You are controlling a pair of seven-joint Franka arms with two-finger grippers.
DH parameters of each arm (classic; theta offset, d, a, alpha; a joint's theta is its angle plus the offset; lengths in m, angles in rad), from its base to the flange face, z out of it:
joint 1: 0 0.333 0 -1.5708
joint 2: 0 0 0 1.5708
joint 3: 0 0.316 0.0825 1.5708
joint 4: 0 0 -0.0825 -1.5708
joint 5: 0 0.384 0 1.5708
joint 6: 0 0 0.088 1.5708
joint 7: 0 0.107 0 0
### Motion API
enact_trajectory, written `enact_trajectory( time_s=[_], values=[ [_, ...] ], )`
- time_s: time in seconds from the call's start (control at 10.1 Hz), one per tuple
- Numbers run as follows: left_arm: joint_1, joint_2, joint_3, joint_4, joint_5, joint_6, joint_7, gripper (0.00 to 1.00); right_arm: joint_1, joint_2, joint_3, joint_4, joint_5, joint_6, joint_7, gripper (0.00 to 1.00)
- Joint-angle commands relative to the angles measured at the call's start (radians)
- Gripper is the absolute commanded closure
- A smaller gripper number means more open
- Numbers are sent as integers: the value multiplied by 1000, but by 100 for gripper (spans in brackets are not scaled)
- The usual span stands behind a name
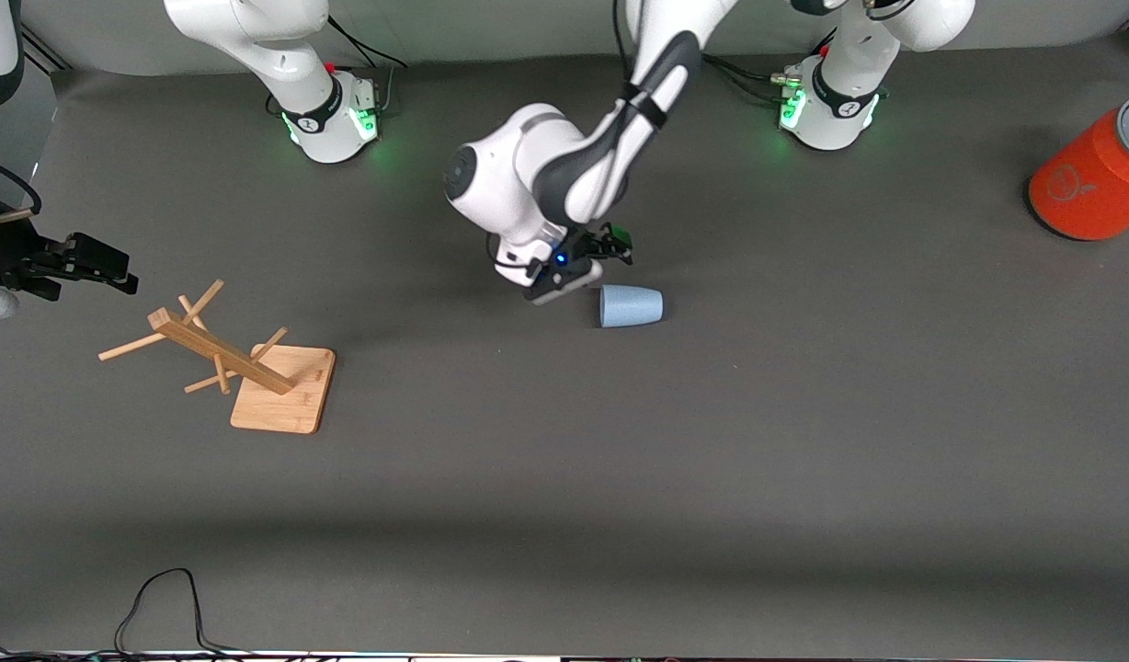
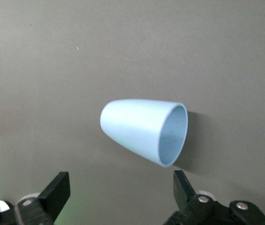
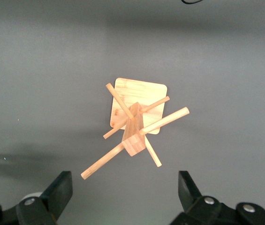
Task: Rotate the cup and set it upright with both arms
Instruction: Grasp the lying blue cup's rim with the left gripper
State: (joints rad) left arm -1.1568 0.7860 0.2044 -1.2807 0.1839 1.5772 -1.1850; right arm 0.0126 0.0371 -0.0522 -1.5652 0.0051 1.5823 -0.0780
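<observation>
A: Front view first: what sits around the cup [image 1: 631, 306]?

B: Not much close by. A wooden rack [image 1: 243, 363] stands toward the right arm's end of the table, a post with pegs on a square base. An orange cylinder [image 1: 1093, 179] with a grey top stands at the left arm's end. Both are well apart from the cup. The table [image 1: 712, 460] is covered in dull grey cloth, and a black cable [image 1: 160, 602] loops along the edge nearest the camera.

A: And the cup itself?

B: Small, pale blue, matte, tapered, no handle. It lies on its side near the middle of the table, mouth toward the right arm's end. Nothing stands between it and the claw.

A: Which claw?

B: The left gripper [image 1: 590, 267] is still some way above the table, over the cup's mouth end. In the left wrist view its black fingers [image 2: 57, 190] are spread wide, wider than the cup [image 2: 144, 131], and hold nothing, touching nothing.

A: The other one?

B: The right gripper [image 3: 125, 194] waits high over the rack [image 3: 134, 126], fingers [image 3: 59, 190] wide apart and empty.
</observation>
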Motion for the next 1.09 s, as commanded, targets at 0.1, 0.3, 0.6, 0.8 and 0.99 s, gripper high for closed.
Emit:
enact_trajectory(
  time_s=[0.1,0.3,0.6,0.8,0.99],
  values=[
    [-6,93,18,49,58,-19,-10,2,-46,-25,50,-9,-16,7,15,0],
    [-3,101,18,49,69,-20,-7,9,-42,-26,51,-12,-16,5,15,0],
    [-3,118,18,49,80,-23,-8,73,-43,-28,51,-16,-17,5,20,0],
    [0,116,20,52,80,-26,-2,100,-43,-28,49,-21,-17,7,27,0],
    [0,116,21,52,81,-23,1,100,-43,-25,49,-24,-17,11,29,0]
  ],
)
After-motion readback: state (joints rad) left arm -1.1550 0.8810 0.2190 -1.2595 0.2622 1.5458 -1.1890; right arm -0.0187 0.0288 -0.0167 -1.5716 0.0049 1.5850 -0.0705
